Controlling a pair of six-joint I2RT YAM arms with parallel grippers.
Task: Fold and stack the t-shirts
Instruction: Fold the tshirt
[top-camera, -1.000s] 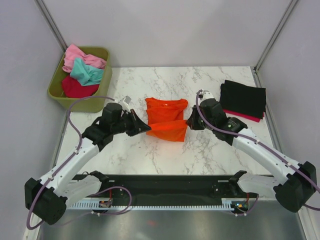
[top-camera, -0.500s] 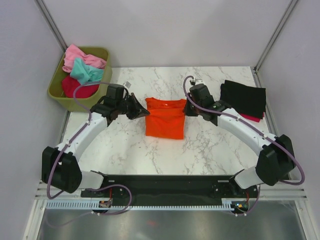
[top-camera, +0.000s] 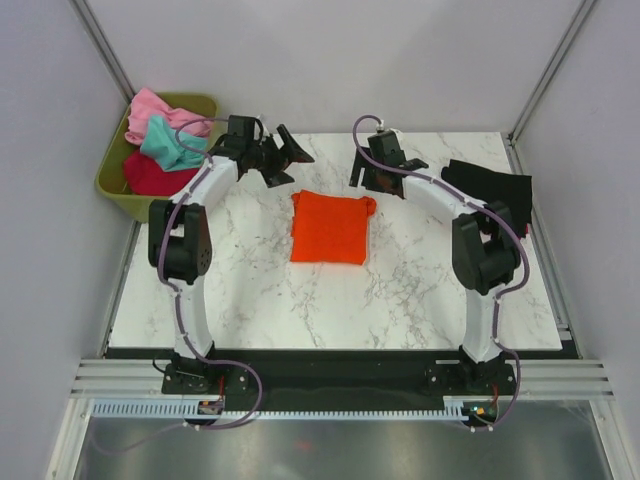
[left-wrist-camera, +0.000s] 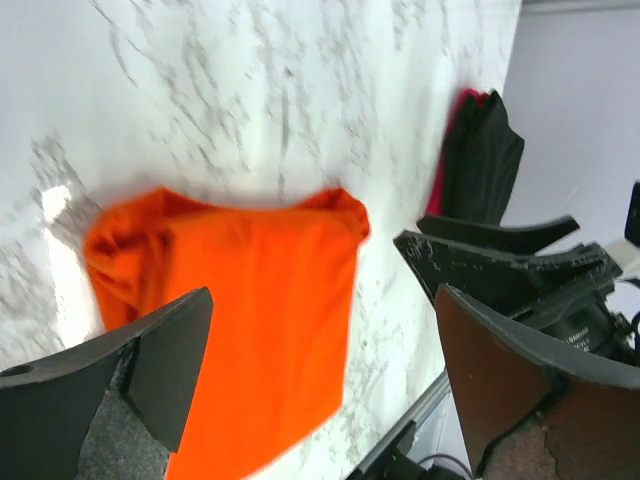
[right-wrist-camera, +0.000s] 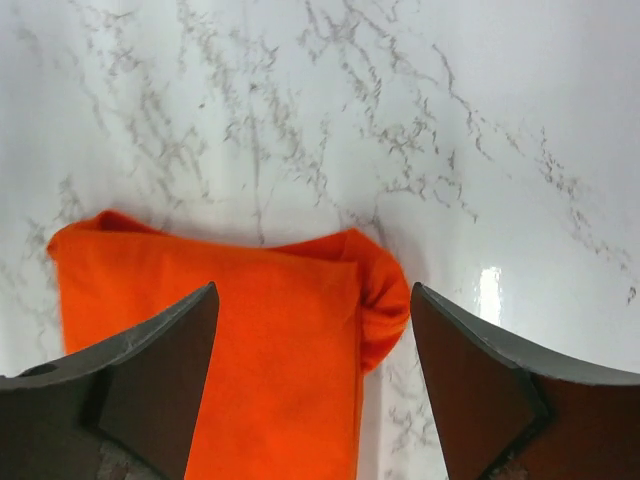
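Note:
The orange t-shirt (top-camera: 330, 228) lies folded in a flat rectangle at the middle of the marble table, with a bunched bit at its far right corner (right-wrist-camera: 385, 295). My left gripper (top-camera: 290, 165) hovers open just beyond its far left corner, with nothing between the fingers. My right gripper (top-camera: 385, 182) hovers open beyond the far right corner, also holding nothing. Each wrist view looks down on the orange cloth (left-wrist-camera: 250, 300) (right-wrist-camera: 260, 340) between spread jaws. A folded black t-shirt (top-camera: 490, 195) lies on a crimson one (top-camera: 492, 233) at the right.
An olive-green bin (top-camera: 192, 206) stands at the far left corner, holding crumpled pink (top-camera: 150, 108), teal (top-camera: 170, 145) and dark red (top-camera: 150, 178) t-shirts. Grey walls close in the table on three sides. The right gripper's fingers (left-wrist-camera: 500, 265) show in the left wrist view.
Both grippers carried the near edge of the orange t-shirt over to the far side, then opened and let go. They have drawn back toward the far edge.

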